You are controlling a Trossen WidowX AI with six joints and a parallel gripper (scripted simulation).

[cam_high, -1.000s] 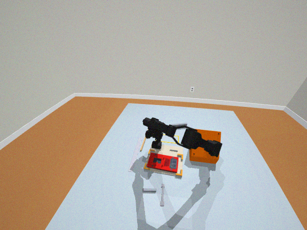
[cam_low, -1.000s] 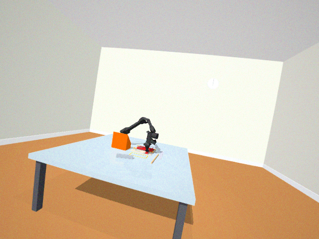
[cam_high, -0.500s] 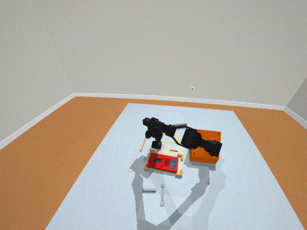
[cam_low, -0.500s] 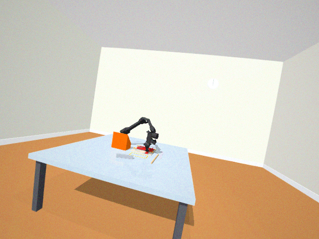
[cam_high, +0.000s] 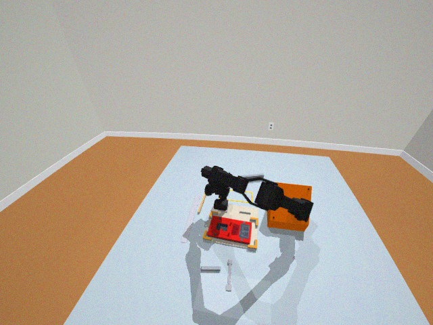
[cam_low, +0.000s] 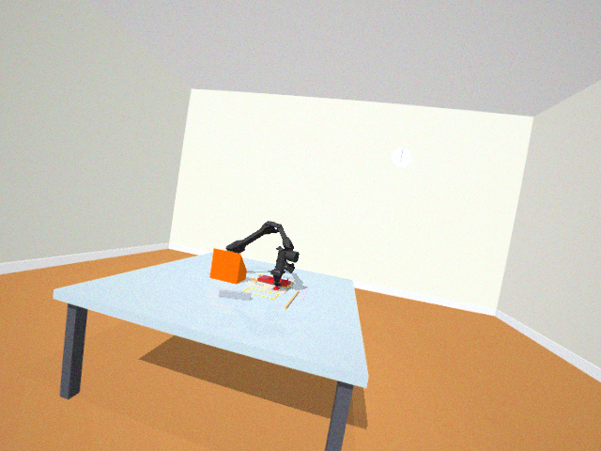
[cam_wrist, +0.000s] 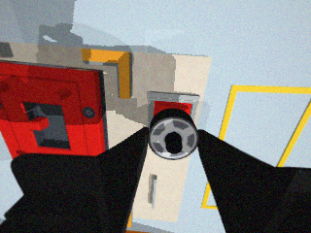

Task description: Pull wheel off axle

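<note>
In the wrist view my gripper [cam_wrist: 172, 133] is shut on the wheel, a black tyre with a grey hub and a dark centre hole. The wheel sits over a small red and grey axle mount [cam_wrist: 173, 104] on the cream board [cam_wrist: 162, 194]; the axle itself is hidden behind the wheel. The yellow outline of the marked area [cam_wrist: 226, 121] [cam_high: 249, 191] [cam_low: 262, 289] lies on the table just to the right of the board. In the top view the gripper [cam_high: 220, 206] points down at the board's far left corner. In the exterior view the gripper [cam_low: 276, 282] is small.
A red chassis [cam_high: 229, 229] [cam_wrist: 49, 109] lies on the board with orange corner brackets [cam_wrist: 121, 65]. The orange base block [cam_high: 288, 217] [cam_low: 226, 266] stands to the right. A thin orange stick [cam_high: 201, 204] [cam_low: 290, 300], pale strips [cam_high: 190, 218], a grey bar [cam_high: 210, 268] and a small tool [cam_high: 229, 274] lie on the table.
</note>
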